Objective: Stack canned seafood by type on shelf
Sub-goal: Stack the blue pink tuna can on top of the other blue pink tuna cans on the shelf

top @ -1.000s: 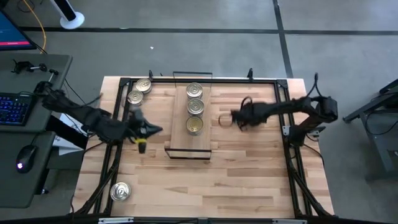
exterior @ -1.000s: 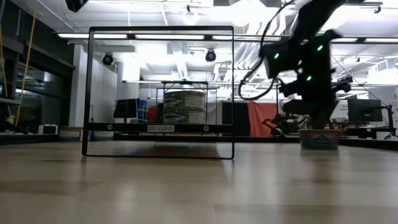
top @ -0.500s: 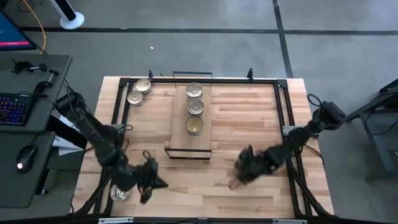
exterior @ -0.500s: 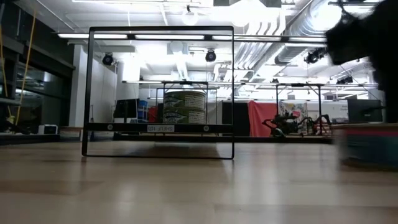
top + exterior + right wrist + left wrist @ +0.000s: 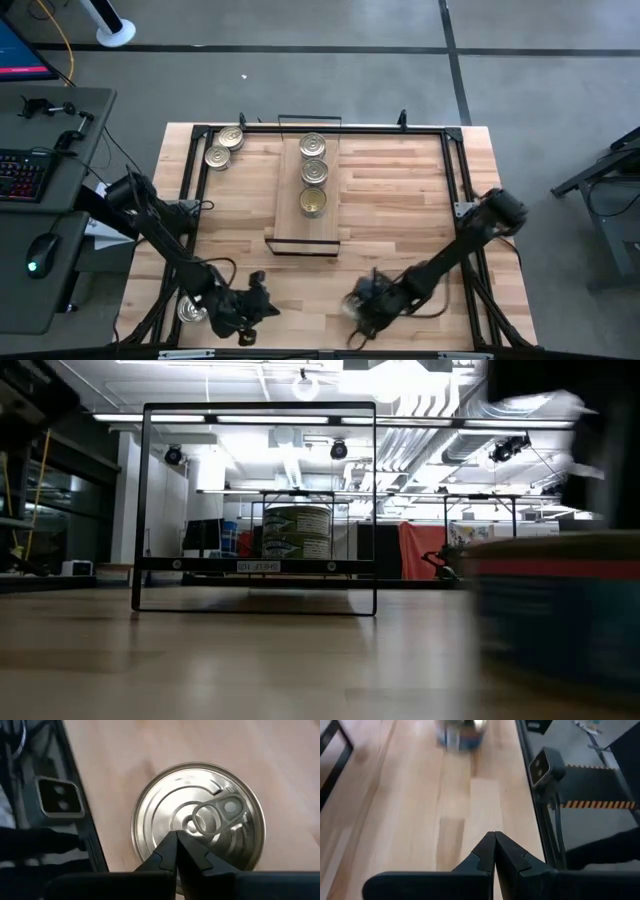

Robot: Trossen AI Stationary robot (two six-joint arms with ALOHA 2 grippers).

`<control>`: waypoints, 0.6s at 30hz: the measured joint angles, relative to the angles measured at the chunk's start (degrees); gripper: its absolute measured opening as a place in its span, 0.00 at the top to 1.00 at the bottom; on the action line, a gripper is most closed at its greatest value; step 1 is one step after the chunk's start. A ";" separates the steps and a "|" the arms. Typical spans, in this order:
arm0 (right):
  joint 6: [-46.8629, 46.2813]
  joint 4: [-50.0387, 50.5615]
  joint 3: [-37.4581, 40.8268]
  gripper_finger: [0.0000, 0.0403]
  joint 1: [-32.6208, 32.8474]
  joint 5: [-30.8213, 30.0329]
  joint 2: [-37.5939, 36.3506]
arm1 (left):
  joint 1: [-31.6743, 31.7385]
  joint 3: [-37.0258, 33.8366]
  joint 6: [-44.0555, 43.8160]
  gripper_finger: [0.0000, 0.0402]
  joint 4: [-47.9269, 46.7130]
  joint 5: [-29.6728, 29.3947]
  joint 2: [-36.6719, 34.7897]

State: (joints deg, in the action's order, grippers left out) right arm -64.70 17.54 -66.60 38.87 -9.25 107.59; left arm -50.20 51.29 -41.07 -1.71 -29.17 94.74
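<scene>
right hand (image 5: 175, 851), pinched together, hovers just above a tin (image 5: 198, 822).

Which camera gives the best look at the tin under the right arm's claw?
The right wrist view: the tin fills it, pull-tab lid plain below the shut right claw. The high view shows only a sliver; the low view a blurred side; the left wrist view possibly a blurred edge.

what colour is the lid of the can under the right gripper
Silver, with a ring pull tab; the can shows best in the right wrist view.
</scene>
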 joint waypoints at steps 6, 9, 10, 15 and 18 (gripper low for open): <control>6.58 3.27 -18.51 1.00 -3.38 0.42 10.60 | 2.01 0.00 8.67 1.00 16.89 -2.97 6.11; 6.76 6.68 -24.95 1.00 -4.00 -0.42 11.19 | 2.59 0.03 13.29 1.00 24.29 -2.69 8.10; 6.74 8.08 -26.36 1.00 -3.81 -1.63 11.07 | 2.66 0.29 14.81 1.00 25.37 -2.69 8.57; 4.41 18.26 -28.03 1.00 -1.90 -0.65 10.43 | 3.78 2.63 20.00 1.00 25.25 -2.38 11.45; 3.13 18.70 -25.86 1.00 -0.63 2.17 10.88 | 3.94 3.29 20.96 1.00 24.67 -1.15 13.55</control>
State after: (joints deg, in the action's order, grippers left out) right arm -61.57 36.24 -92.46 38.23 -7.08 118.47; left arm -46.25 54.57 -20.10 22.96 -30.32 108.29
